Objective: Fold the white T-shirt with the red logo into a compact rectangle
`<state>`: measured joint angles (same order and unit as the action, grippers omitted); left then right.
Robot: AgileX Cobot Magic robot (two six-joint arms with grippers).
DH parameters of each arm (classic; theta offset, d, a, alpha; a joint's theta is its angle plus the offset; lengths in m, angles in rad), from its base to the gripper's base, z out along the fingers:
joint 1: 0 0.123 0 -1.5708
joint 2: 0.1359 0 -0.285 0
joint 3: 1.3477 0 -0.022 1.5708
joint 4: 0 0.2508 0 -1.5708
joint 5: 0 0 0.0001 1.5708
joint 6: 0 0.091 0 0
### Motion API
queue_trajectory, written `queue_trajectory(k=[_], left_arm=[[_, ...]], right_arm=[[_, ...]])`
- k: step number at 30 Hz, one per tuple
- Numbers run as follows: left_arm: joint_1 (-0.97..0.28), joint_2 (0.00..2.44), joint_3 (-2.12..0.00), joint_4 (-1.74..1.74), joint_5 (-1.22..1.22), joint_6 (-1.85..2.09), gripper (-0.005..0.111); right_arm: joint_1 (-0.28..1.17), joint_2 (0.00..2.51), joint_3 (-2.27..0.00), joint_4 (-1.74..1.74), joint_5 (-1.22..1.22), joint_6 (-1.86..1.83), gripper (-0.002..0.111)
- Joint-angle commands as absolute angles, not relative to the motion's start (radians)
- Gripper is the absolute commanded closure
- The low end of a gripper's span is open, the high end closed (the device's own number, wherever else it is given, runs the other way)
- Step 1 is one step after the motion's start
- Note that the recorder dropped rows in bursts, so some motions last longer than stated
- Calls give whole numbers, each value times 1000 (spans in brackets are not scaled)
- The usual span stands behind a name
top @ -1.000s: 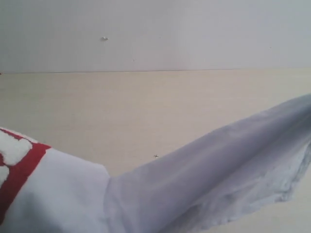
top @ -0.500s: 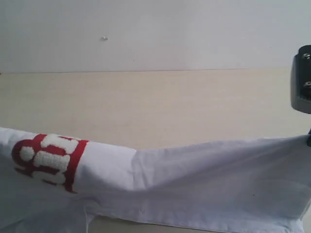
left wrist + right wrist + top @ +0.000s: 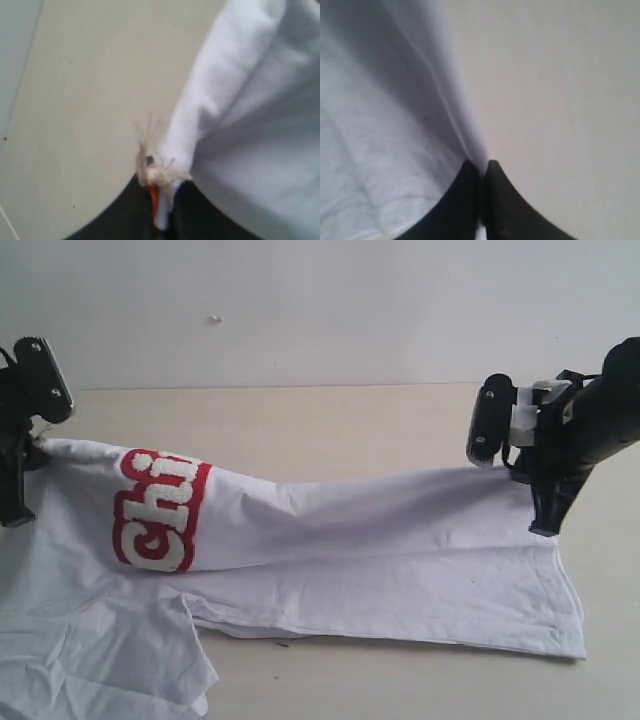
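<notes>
Shifted since half a second ago: white T-shirt (image 3: 400,560), now farther off, draped across lower frame, red logo (image 3: 160,510) at left. Left gripper (image 3: 162,220) clamps collar edge; right gripper (image 3: 481,172) clamps hem end. Step, likely: lengthwise fold. Next: lower taut edge onto table (image 3: 330,420), aligned, release.

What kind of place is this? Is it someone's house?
Probably a robot lab or test bench, not a home: a bare pale table, a plain white wall, and the left gripper and right gripper pinching the white T-shirt.
</notes>
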<state>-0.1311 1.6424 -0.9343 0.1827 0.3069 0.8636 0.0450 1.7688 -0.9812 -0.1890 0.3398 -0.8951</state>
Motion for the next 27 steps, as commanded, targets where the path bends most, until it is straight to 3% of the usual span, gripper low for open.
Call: queue_trajectory(k=[1, 5, 9, 20, 27], left_arm=[[-127, 1762, -931, 172, 67, 851, 107], [-110, 1837, -931, 160, -122, 810, 104], [-64, 1869, -931, 97, -242, 801, 91], [1, 1877, -931, 62, -197, 800, 36], [1, 1854, -931, 62, -174, 800, 19]], right_arm=[[47, 1887, -1050, -222, 227, -808, 95], [47, 1946, -1079, -276, 200, -808, 61], [47, 1975, -1108, -300, 194, -808, 30], [47, 1982, -1116, -292, 218, -725, 27], [47, 1971, -1116, -292, 235, -525, 27]])
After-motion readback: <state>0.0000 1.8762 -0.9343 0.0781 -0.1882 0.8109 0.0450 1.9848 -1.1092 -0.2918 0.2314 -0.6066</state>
